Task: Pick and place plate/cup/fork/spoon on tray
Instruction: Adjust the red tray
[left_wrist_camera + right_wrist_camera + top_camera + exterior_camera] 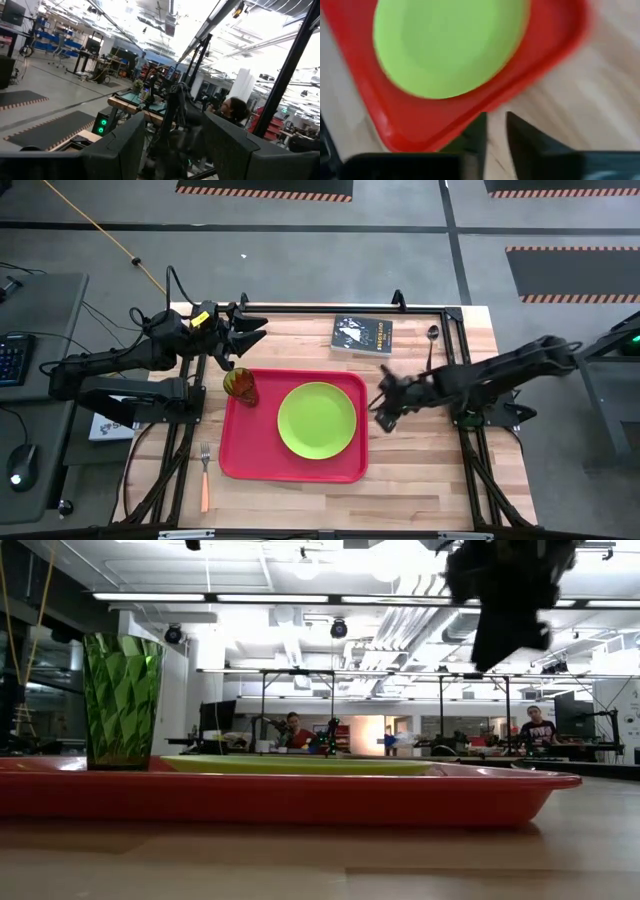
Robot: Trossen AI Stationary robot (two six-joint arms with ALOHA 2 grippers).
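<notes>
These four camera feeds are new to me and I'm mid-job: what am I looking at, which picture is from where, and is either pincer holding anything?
You are seeing two dark robot arms at a wooden table. The overhead picture shows everything: the red tray carries the green plate and the cup. The fork lies on the wood off the tray's left side, and the spoon lies by a dark book at the far edge.

The level picture looks across the tabletop. The other two come from cameras on each wrist.

The left pincer sits above the table's far left corner, open and empty. The right pincer hangs just off the tray's right edge, open slightly, holding nothing.
</notes>
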